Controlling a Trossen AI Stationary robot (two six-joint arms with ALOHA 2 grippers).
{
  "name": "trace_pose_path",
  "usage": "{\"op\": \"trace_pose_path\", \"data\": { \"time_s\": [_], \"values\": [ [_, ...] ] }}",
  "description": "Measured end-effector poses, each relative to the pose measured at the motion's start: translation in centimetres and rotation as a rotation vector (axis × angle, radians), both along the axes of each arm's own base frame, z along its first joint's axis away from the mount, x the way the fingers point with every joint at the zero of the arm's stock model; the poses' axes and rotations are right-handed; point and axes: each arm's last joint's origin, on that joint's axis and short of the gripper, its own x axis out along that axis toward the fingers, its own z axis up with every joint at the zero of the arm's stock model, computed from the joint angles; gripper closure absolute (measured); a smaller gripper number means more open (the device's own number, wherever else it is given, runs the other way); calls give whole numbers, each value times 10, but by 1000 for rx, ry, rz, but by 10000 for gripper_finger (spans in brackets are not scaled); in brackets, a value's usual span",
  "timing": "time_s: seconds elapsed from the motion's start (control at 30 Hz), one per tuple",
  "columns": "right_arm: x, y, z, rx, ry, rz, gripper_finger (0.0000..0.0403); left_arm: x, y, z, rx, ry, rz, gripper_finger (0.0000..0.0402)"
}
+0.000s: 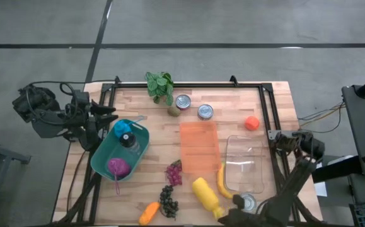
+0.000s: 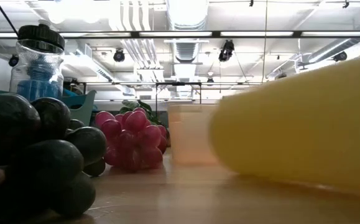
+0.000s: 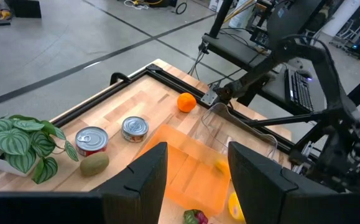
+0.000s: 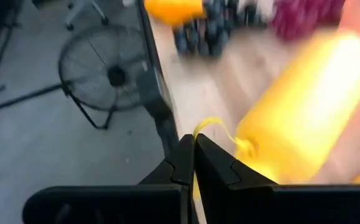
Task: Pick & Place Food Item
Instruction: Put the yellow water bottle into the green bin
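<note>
A yellow squeeze bottle [image 1: 206, 195] lies slanted near the table's front edge, beside a banana [image 1: 222, 181]. In the low view the bottle [image 2: 304, 118] fills the right side. My right gripper [image 1: 225, 214] is at the bottle's near end, and in its own view its fingers [image 4: 194, 152] are shut on a thin yellow strand coming off the bottle [image 4: 304, 106]. My left gripper [image 1: 110, 113] waits raised over the table's left edge by the green bowl [image 1: 106, 165]. It stands open with nothing between its fingers [image 3: 198, 180]. My right gripper pinches a thin yellow strand [image 4: 207, 124], which loops off the bottle's near end, between its two fingertips. The fingers slant down from the table's near right side. Whether the bottle's body is clear of the table I cannot tell.
A clear container [image 1: 245, 164] and an orange tray [image 1: 199, 146] lie mid-table. Red grapes [image 1: 174, 173], dark grapes [image 1: 168, 200] and a carrot [image 1: 148, 213] lie left of the bottle, and a can [image 1: 248, 202] lies under my right arm. Two cans [image 1: 183, 102], a kiwi, an orange [image 1: 251, 123] and a plant [image 1: 160, 85] are at the back.
</note>
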Motion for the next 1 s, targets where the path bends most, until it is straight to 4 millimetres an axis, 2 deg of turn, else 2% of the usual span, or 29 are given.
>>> {"op": "trace_pose_path", "data": {
  "time_s": [0.23, 0.53, 0.77, 1.0],
  "values": [
    [-6, -19, 42, -34, -120, -23, 394, 0, 0, 0, 0, 0, -1, 229],
    [-8, -35, 79, -127, -241, -47, 394, 0, 0, 0, 0, 0, 0, 229],
    [5, -50, 117, -200, -297, -29, 394, 0, 0, 0, 0, 0, 0, 229],
    [27, -57, 153, -251, -388, 22, 394, 0, 0, 0, 0, 0, 0, 229]
  ]
}}
